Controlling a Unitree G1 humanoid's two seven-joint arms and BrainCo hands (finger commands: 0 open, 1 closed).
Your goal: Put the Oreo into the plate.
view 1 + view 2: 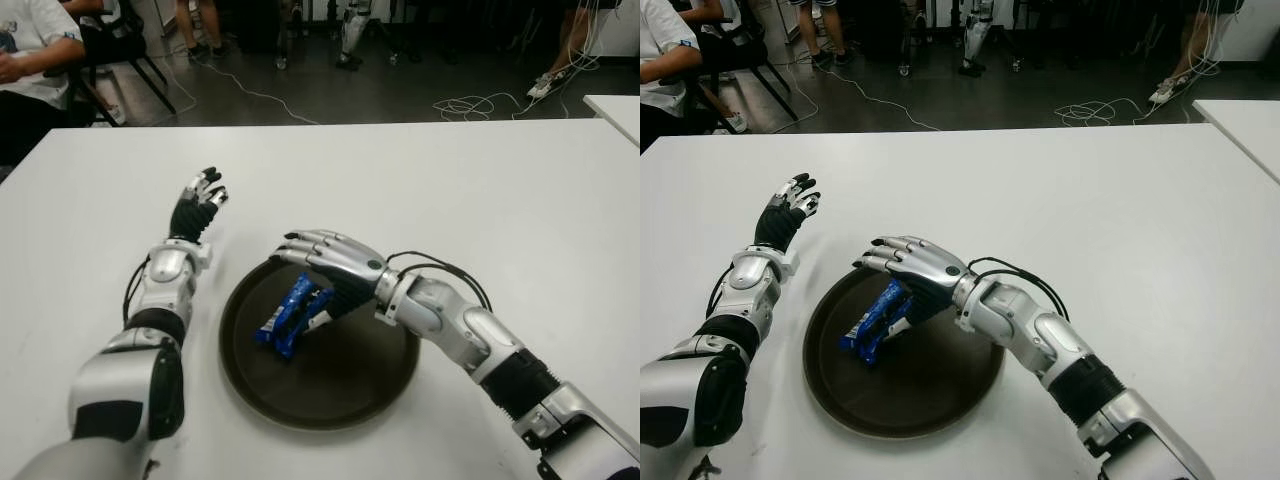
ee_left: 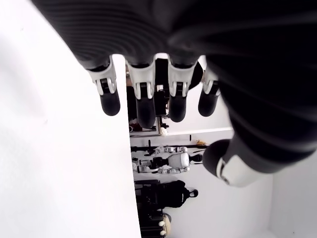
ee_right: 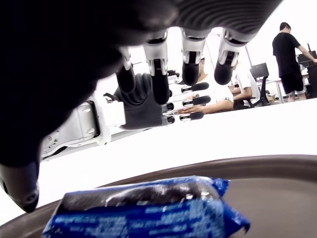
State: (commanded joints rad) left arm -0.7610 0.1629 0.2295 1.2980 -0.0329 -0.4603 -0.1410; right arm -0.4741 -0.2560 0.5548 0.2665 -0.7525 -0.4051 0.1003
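Note:
The blue Oreo packet (image 1: 290,315) lies in the left part of the dark round plate (image 1: 350,385). My right hand (image 1: 322,260) hovers just over the packet's far end, fingers stretched out and spread, holding nothing. In the right wrist view the Oreo packet (image 3: 148,213) rests on the plate (image 3: 282,178) with a gap below the straight fingers (image 3: 159,87). My left hand (image 1: 198,203) shows to the left of the plate, beyond its rim, fingers extended and empty.
The white table (image 1: 480,180) stretches wide around the plate. A second white table (image 1: 618,105) stands at the far right. Beyond the far edge are a seated person (image 1: 25,60), chairs, and cables on the dark floor (image 1: 470,103).

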